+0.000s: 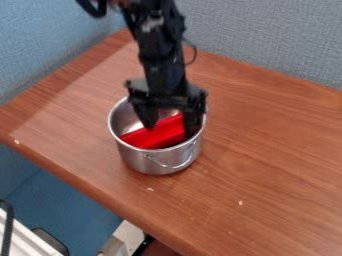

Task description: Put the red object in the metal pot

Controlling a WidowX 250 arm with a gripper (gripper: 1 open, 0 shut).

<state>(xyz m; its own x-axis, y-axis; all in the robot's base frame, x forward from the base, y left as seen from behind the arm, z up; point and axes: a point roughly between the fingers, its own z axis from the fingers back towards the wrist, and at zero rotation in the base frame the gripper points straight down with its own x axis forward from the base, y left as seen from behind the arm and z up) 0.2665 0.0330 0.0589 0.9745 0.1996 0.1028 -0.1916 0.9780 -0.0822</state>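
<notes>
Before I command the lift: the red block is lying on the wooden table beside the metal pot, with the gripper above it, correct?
Not quite: the camera view shows the red block inside the metal pot, with the gripper above it.

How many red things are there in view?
1: a red block, lying inside the silver pot, partly covered by the black pincer. Anything deeper in the pot may be hidden.
</notes>
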